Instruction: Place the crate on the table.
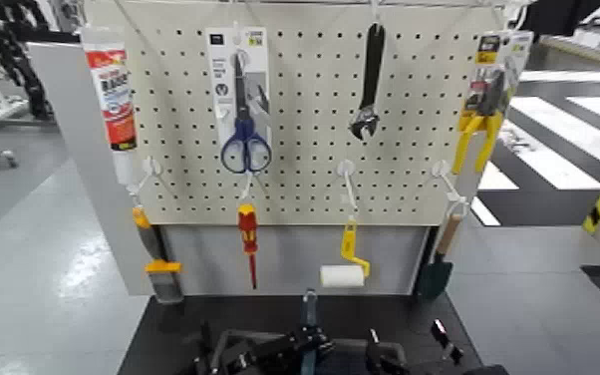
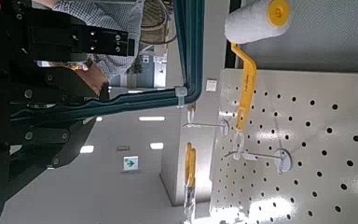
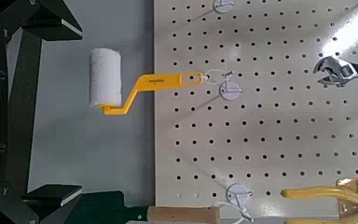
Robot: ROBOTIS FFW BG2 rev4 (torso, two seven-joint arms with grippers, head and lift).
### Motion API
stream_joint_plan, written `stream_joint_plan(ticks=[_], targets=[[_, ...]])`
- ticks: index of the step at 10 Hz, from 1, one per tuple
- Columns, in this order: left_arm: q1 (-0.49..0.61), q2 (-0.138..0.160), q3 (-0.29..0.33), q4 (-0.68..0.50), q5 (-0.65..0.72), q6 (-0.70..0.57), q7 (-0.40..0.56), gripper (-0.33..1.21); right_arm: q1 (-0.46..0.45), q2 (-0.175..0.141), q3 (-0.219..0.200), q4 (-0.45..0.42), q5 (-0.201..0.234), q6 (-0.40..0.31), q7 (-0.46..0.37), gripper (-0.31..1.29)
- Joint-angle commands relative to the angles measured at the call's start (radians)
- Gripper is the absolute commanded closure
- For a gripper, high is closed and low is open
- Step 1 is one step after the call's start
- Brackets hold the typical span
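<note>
The crate shows at the bottom of the head view as a dark shape with its blue-grey upright bar [image 1: 309,314], low over the black table [image 1: 164,334]. My left gripper [image 1: 229,357] sits at its left side. In the left wrist view this gripper [image 2: 79,93] is shut on the crate's teal bar [image 2: 130,101], which runs out between the black fingers. My right gripper [image 1: 389,357] is at the crate's right side. In the right wrist view its fingers [image 3: 51,19] stand wide apart with only the grey back panel between them; the dark green blade of a hanging trowel lies beside one finger.
Behind the table rises a white pegboard [image 1: 304,120] with scissors [image 1: 245,140], a wrench [image 1: 369,85], yellow pliers [image 1: 478,135], a red screwdriver [image 1: 249,239] and a white paint roller [image 1: 342,276]. A person's checked sleeve [image 2: 112,14] shows in the left wrist view. Grey floor lies on both sides.
</note>
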Motion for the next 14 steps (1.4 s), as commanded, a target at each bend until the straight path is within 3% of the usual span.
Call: stream_joint_plan(ticks=[1,8,14], targets=[[0.000,-0.003,0.001,0.001,0.000,0.001,-0.002,1.18,0.000,0.001,-0.002,0.000,0.000,0.001,0.000,0.14],[0.000,-0.012,0.042,0.001,-0.032,0.004,0.007,1.18,0.002,0.003,0.000,0.000,-0.005,0.001,0.000,0.14],[-0.030,0.003,0.070,0.006,-0.084,0.008,0.018,1.18,0.002,0.004,0.003,0.003,-0.014,0.001,0.000,0.14]])
